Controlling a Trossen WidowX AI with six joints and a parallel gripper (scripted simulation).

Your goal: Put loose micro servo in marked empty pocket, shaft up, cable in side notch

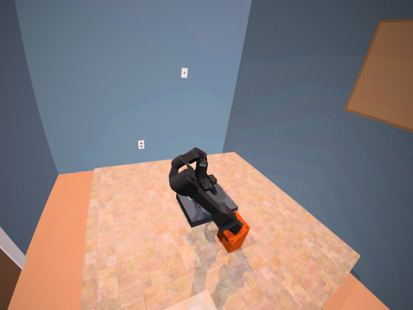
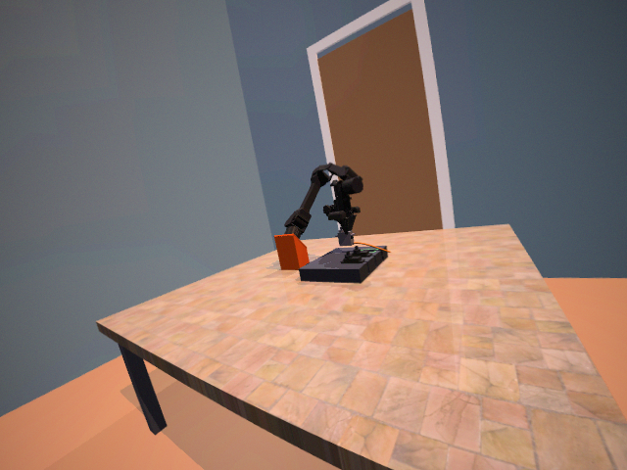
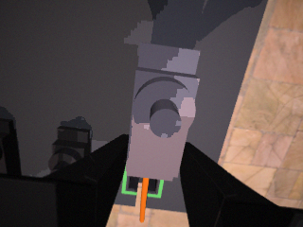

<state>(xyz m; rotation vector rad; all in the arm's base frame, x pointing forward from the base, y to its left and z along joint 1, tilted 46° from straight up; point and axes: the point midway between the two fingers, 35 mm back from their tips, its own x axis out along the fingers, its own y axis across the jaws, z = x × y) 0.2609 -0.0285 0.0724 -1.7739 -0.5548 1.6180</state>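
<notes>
In the wrist view, the two black fingers of the one black parallel-jaw gripper (image 3: 153, 165) are closed on the sides of one grey box-shaped micro servo (image 3: 161, 128), so the gripper is clamped on this servo. The servo has one round output shaft (image 3: 165, 114) facing the camera, and one thin orange cable (image 3: 143, 199) comes out from its lower end. Just behind the servo's lower end there is one green-outlined rectangular pocket (image 3: 127, 186) in the dark flat deck (image 3: 57, 71); the servo covers most of it, and the cable crosses the green border. Two other dark servos sit in the deck to the left. In the exterior view the servo (image 2: 346, 237) hangs above the deck (image 2: 329, 273), not touching it, with the cable (image 2: 371, 247) running out to the side. Further back stands one orange block-shaped base (image 2: 290, 252) of the arm, on the tiled table top (image 2: 405, 328).
</notes>
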